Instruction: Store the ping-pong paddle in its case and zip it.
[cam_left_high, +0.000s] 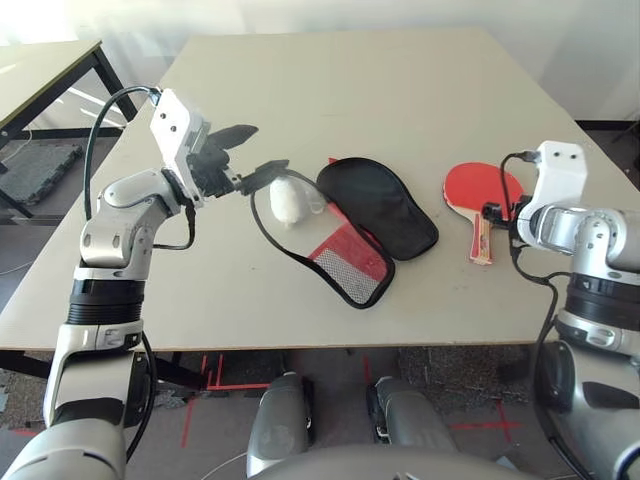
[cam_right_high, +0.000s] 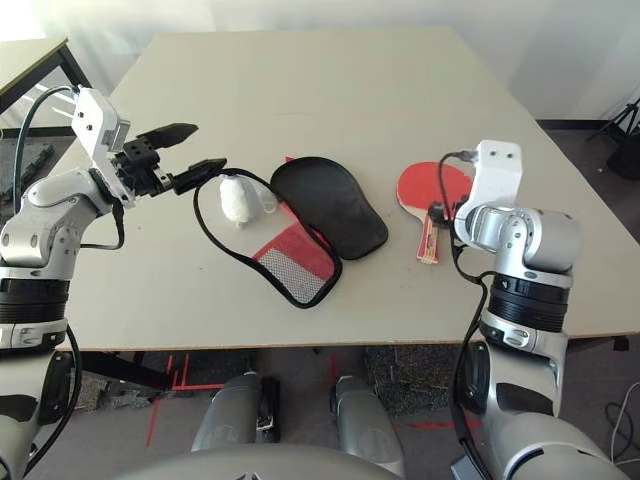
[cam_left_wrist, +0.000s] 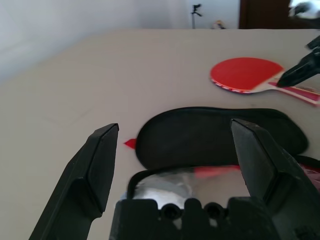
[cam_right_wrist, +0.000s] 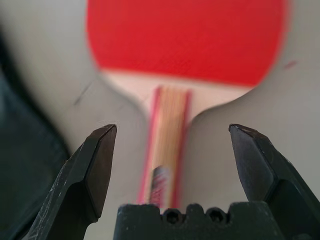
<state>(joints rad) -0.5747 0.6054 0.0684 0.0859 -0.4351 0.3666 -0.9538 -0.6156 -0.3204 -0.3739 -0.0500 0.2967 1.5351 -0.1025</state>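
The job has barely begun: the ping-pong paddle (cam_left_high: 482, 192) lies flat on the table (cam_left_high: 330, 90) toward the robot's right, red face up, handle pointing back at the robot, well apart from its case (cam_left_high: 350, 225), which sprawls unzipped in the middle with the black half folded out beside the red mesh panel. A small grey-white wad (cam_left_high: 287, 201) sits on the open case. The right gripper (cam_right_wrist: 170, 132) hangs just above the paddle's handle with its fingers spread wide either side of it, gripping nothing; I'd say the pickup is the step in hand, and the next move calls for dropping squarely onto that thin handle and closing. The left gripper (cam_left_high: 250, 155) hovers near the case's far-left edge, also wide open and empty, likely meant to steady the cover. The tabletop is pale beige and matte; another table (cam_left_high: 40, 70) stands off to the left, and red tape marks (cam_left_high: 215, 375) show on the floor below.
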